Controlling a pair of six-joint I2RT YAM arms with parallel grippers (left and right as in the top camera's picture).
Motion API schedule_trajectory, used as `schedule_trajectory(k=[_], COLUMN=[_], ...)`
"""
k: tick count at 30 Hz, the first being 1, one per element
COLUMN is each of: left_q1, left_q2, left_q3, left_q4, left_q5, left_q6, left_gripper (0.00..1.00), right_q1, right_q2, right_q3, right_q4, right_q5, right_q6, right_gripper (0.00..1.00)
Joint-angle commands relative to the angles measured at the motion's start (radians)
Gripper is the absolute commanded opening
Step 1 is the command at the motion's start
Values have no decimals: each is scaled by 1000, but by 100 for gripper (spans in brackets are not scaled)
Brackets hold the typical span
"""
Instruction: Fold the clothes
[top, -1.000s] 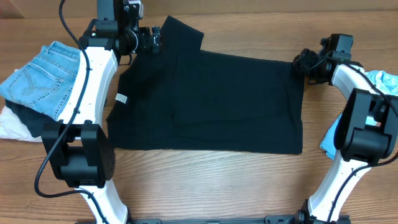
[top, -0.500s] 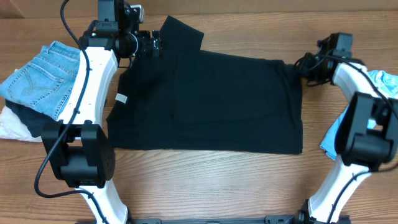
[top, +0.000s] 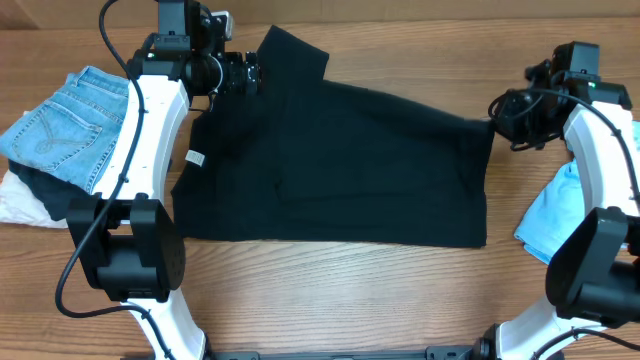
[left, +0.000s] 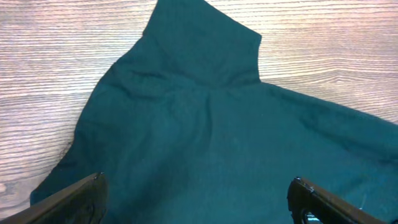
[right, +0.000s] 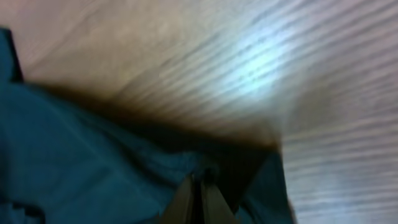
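Black short-sleeved fabric T-shirt: you have it spread flat on the light wooden table, one sleeve pointing to the far edge, a small white tag at its left edge.
Left gripper: your jaws stand wide apart above that sleeve, holding nothing.
Right gripper: your fingers are pinched together on the shirt's far right corner, which is drawn to a point.
Blue denim jeans: folded at your left, atop dark and white cloth, apart from the shirt.
Pale blue cloth: beside your right arm.
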Motion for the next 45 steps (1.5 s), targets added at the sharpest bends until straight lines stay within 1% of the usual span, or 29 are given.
schedule_trajectory(k=[1, 4, 7, 12, 13, 16, 17, 18, 22, 23, 25, 27, 29, 30, 32, 35, 37, 39, 42, 45], left_q1=[3, 3, 3, 3, 3, 3, 2, 0, -27, -37, -56, -66, -76, -80, -82, -85, -93, -101, -109, -110], left_q2=[5, 5, 5, 5, 5, 5, 5, 5, 6, 8, 27, 55, 99, 121, 194, 311, 360, 406, 457, 504], left_q3=[15, 15, 15, 15, 15, 15, 15, 15, 15, 15, 16, 18, 18, 18, 18, 18, 18, 18, 18, 18], left_q4=[-16, -30, -31, -31, -32, -34, -36, -35, -14, -1, 53, 135, 251, 306, 441, 601, 668, 745, 834, 848], left_q5=[23, 22, 23, 22, 23, 23, 39, 42, 34, 29, 10, 15, -4, -27, -49, -125, -182, -243, -263, -275], left_q6=[-7, -6, -7, -7, -7, -7, -6, -4, 62, 69, 77, 85, 109, 109, 110, 110, 111, 110, 109, 106], left_gripper=[94, 94, 94, 94, 94, 95, 95, 94, 92, 92, 92, 92, 92, 91, 86, 84, 81, 79, 72, 71], right_q1=[34, 58, 78, 89, 89, 89, 89, 89, 89, 89, 89, 89, 89, 89, 89, 89, 89, 89, 89, 89], right_q2=[-5, -5, -5, -5, -5, -5, -5, -5, -5, -5, -5, -5, -5, -5, -5, -5, -5, -5, -5, -5], right_q3=[-23, -46, -86, -185, -195, -203, -203, -203, -203, -203, -203, -203, -203, -203, -203, -203, -203, -205, -215, -246], right_q4=[-55, -140, -179, -152, -140, -103, -80, -70, -15, 0, 48, 71, 73, 69, 49, 0, -36, -69, -92, -87], right_q5=[-1, 28, 74, 74, 74, 73, 66, 65, 29, -8, -140, -204, -211, -211, -211, -211, -211, -208, -208, -208], right_q6=[-23, -23, -22, -22, -21, -3, -2, 5, 27, 23, -32, -37, -39, -38, -38, -38, -39, -77, -86, -86], right_gripper=[4, 4, 4, 4, 5, 50, 56, 57, 59, 59, 59, 60, 60, 60, 60, 60, 60, 60, 59, 59])
